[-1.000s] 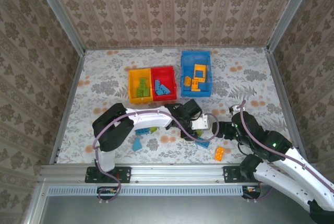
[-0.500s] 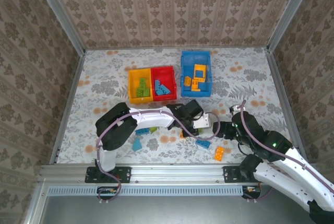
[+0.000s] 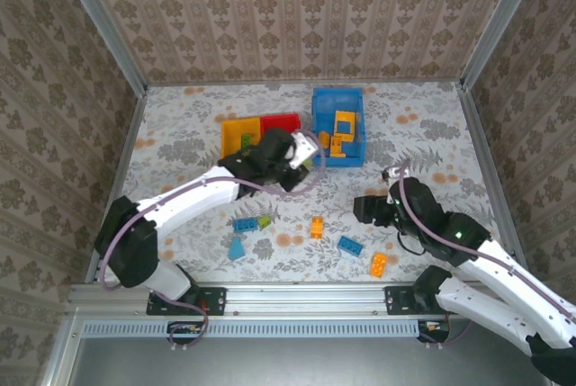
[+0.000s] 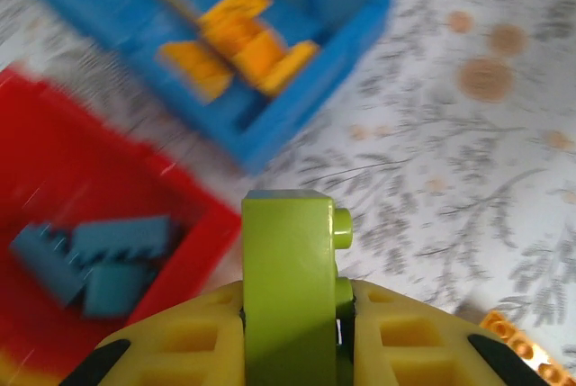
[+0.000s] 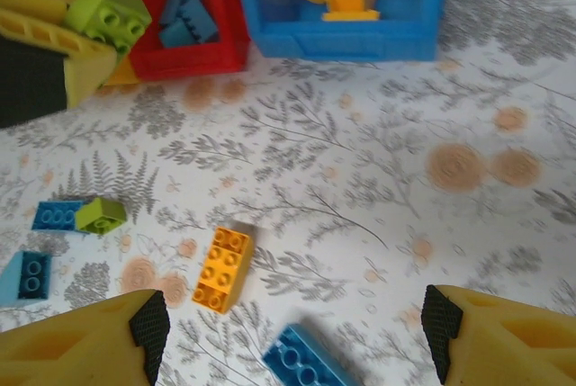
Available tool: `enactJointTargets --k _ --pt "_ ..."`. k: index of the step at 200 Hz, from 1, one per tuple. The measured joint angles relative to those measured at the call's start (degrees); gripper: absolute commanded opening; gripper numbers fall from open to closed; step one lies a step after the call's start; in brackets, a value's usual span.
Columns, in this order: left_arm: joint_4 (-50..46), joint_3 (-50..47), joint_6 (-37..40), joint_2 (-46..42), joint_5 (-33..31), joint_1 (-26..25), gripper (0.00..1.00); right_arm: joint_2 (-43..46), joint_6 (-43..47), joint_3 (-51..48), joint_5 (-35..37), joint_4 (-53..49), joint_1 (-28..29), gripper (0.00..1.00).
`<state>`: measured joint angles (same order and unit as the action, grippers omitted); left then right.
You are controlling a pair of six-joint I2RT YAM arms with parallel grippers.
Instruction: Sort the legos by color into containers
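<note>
The left jaws pinch a green brick (image 4: 288, 278), with the red bin (image 4: 72, 161) just below and left of them and the blue bin (image 4: 315, 89) beyond their tips. The right jaws hang spread wide over the surface (image 5: 360, 179), an orange brick (image 5: 222, 269) and a blue brick (image 5: 301, 363) lying between them.

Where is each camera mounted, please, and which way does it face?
Top external: above and behind the bases, looking down on the table; left gripper and right gripper show.
Left wrist: on the left arm, facing the red bin and blue bin; its fingers clamp a green lego.
Right wrist: on the right arm, facing an orange lego; its open fingers show.
Shared: both wrist views catch the green lego.
</note>
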<state>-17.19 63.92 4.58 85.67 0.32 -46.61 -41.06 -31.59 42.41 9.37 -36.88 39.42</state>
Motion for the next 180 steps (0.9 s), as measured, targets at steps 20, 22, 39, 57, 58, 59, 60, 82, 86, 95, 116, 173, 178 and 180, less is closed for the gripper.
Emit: enactJointTargets --k 20,22,39,57,58,59,60,82,86,95,116,173,178,180 --pt "-2.71 -0.66 -4.5 -1.31 -2.43 7.04 0.19 -5.66 2.84 0.48 -2.95 6.73 0.11 0.77" --pt "-3.04 -0.63 -4.96 -1.31 -2.75 7.82 0.19 -6.47 3.17 0.61 -3.23 7.45 0.15 0.77" --pt "-6.91 0.09 -8.37 -0.55 -5.14 13.4 0.19 -12.7 5.4 2.51 -5.31 12.59 0.31 0.77" --pt "-11.76 3.72 -11.85 2.78 -7.08 18.36 0.19 -19.02 7.5 5.42 -6.91 17.22 0.42 0.77" --pt "-11.87 3.91 -11.96 2.95 -7.13 18.49 0.19 -19.43 7.63 5.64 -6.97 17.55 0.44 0.77" --pt "-12.0 4.09 -12.04 3.13 -7.23 18.67 0.19 -19.65 7.69 5.75 -7.02 17.73 0.44 0.77" --pt "-12.24 4.46 -12.26 3.54 -7.41 19.08 0.19 -20.11 7.8 5.99 -7.1 18.08 0.46 0.77" --pt "-15.56 11.15 -14.78 9.92 -8.39 23.17 0.2 -24.9 9.33 8.9 -8.33 22.23 0.5 0.77" --pt "-16.11 12.44 -15.13 11.06 -8.55 23.65 0.2 -25.42 9.44 9.27 -8.44 22.64 0.5 0.77" --pt "-17.46 15.89 -15.85 14.34 -8.98 24.72 0.2 -26.69 9.75 10.03 -8.7 23.71 0.5 0.77" --pt "-20.13 23.41 -17.18 21.55 -9.49 26.14 0.21 -28.15 10.29 10.49 -9.25 25.07 0.5 0.77" --pt "-24.76 32.37 -18.34 32.52 -10.03 26.45 0.34 -28.24 10.47 10.49 -9.81 25.09 0.46 0.78" --pt "-24.85 32.61 -18.43 32.96 -10.03 26.45 0.4 -28.2 10.47 10.49 -9.84 25.09 0.42 0.78" --pt "-24.87 32.72 -18.45 33.09 -10.01 26.45 0.43 -28.17 10.47 10.49 -9.84 25.07 0.39 0.78"
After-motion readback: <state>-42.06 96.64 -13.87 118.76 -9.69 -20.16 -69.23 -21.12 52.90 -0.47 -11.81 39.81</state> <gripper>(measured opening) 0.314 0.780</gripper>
